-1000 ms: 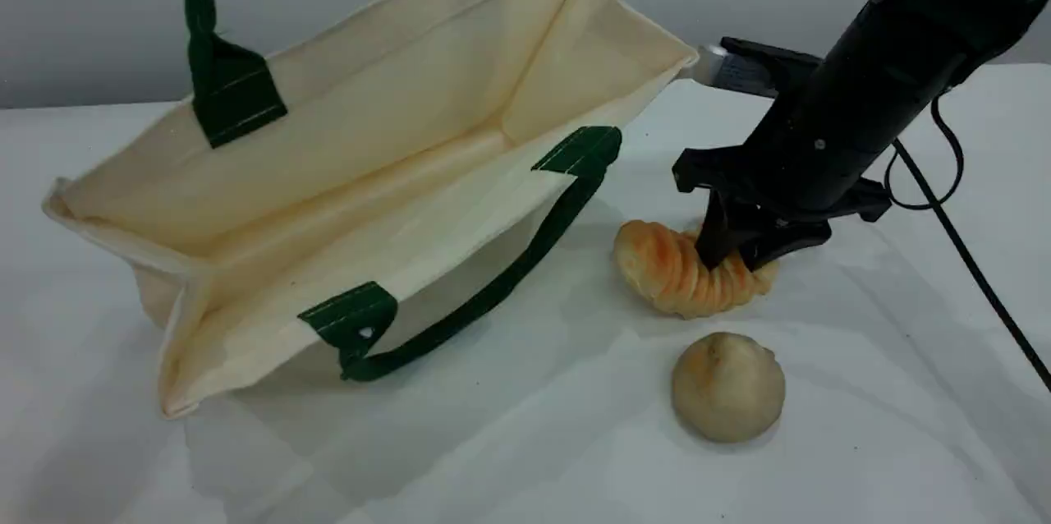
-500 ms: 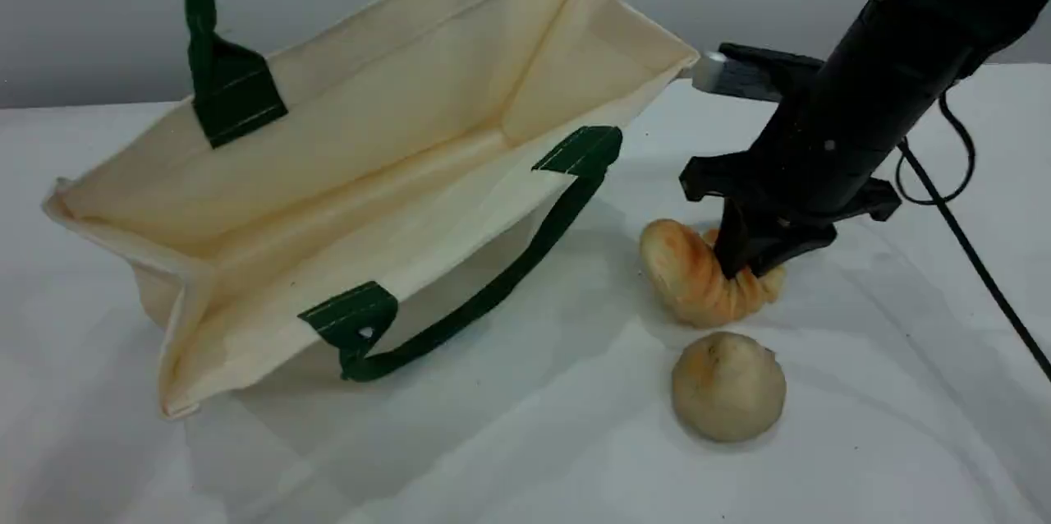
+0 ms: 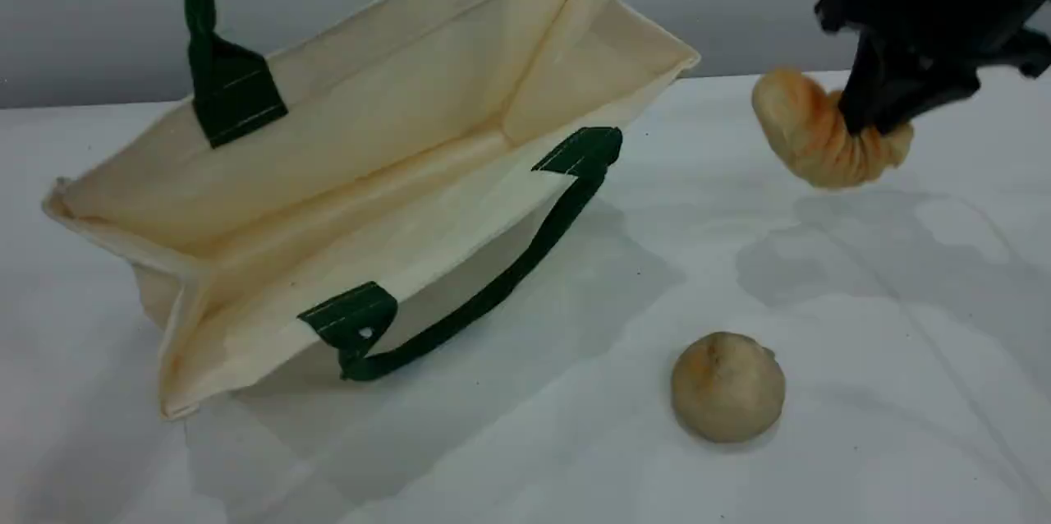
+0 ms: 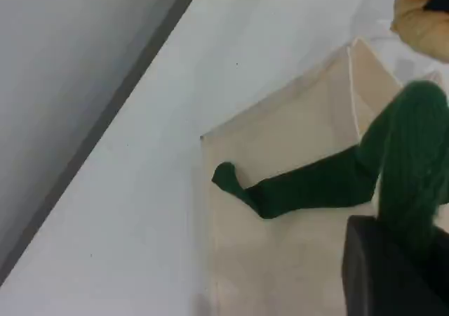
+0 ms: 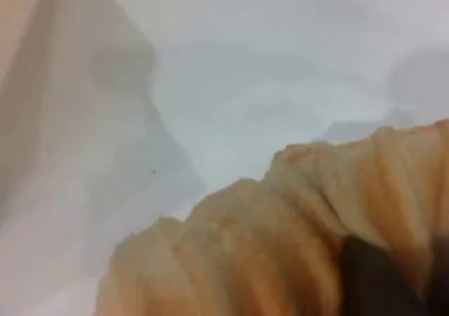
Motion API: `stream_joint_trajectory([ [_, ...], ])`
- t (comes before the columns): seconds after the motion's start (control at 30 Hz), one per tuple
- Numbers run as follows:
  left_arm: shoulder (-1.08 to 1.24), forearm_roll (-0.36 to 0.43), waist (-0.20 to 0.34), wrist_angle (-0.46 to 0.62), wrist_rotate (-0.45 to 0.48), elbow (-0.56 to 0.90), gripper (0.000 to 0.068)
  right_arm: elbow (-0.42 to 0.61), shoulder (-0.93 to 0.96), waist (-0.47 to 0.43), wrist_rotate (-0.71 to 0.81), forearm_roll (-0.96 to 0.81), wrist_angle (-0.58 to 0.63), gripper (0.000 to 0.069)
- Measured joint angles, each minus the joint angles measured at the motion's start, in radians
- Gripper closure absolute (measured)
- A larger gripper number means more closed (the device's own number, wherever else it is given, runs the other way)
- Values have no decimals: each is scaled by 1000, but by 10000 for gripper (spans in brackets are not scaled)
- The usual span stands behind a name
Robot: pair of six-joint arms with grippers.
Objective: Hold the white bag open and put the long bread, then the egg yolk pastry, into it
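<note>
One white bag (image 3: 369, 171): cream canvas tote, rectangular, lying tilted with its mouth gaping toward the camera; smooth woven cloth, green stitched patches. Two dark green strap handles: the near one (image 3: 493, 286) slack on the table (image 3: 525, 442), the far one (image 3: 197, 6) pulled upward and cut off at the top edge.

One long bread (image 3: 809, 134): ridged, orange-brown and cream, bent into a curve, hanging clear above the table, right of the bag.

One egg yolk pastry (image 3: 727, 385): matte beige dome with a creased top, resting on the table, well apart from the bag.

Right gripper (image 3: 883, 109): black, clenched on the long bread; arm mostly out of frame.

Left gripper (image 4: 393, 260): only a dark fingertip shows, jaws closed, the far strap's green webbing against it; the grip itself is hard to make out.
</note>
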Motion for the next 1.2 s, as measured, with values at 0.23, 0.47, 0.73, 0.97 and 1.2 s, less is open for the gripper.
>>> stream_joint_trajectory([
  [0.23,0,1,0,0,0,0,589,41,-137,5,-8,1,-5,618],
  [0.47,0,1,0,0,-1,0,589,165,-341,5,-39,45,-53,618],
  [0.73,0,1,0,0,-8,0,589,254,-503,145,-137,151,-127,628],
  [0.97,1,0,0,0,-9,0,589,268,-491,350,-153,147,-242,629],
  [1.2,1,0,0,0,-32,0,589,268,-415,487,-169,147,-321,631],
])
